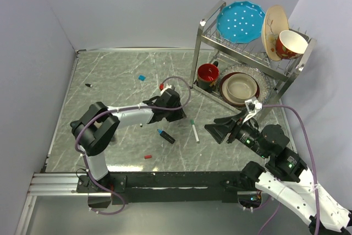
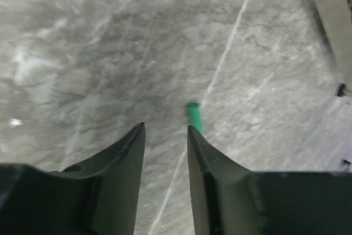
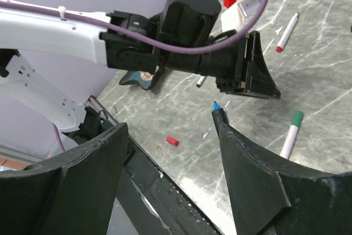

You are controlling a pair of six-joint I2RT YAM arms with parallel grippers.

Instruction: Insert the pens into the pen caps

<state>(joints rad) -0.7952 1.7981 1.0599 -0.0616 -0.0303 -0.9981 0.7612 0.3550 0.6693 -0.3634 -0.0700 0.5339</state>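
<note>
The black marker with a blue tip (image 1: 166,136) lies mid-table; it also shows in the right wrist view (image 3: 219,116). A white pen with a green end (image 1: 194,131) (image 3: 291,133) lies just right of it. In the left wrist view its green end (image 2: 193,116) sits just beyond my right fingertip. A red-tipped white pen (image 3: 287,31) lies past the left gripper. A red cap (image 1: 148,157) (image 3: 172,141), a blue cap (image 1: 142,77) and a black cap (image 1: 88,85) lie loose. My left gripper (image 1: 180,116) (image 2: 165,126) is open and empty, low over the table. My right gripper (image 1: 214,130) (image 3: 173,127) is wide open and empty.
A metal dish rack (image 1: 204,37) stands at the back right with a blue plate (image 1: 240,22), bowls and a red mug (image 1: 208,74). Grey walls bound the table on the left and at the back. A black rail (image 1: 165,181) runs along the near edge.
</note>
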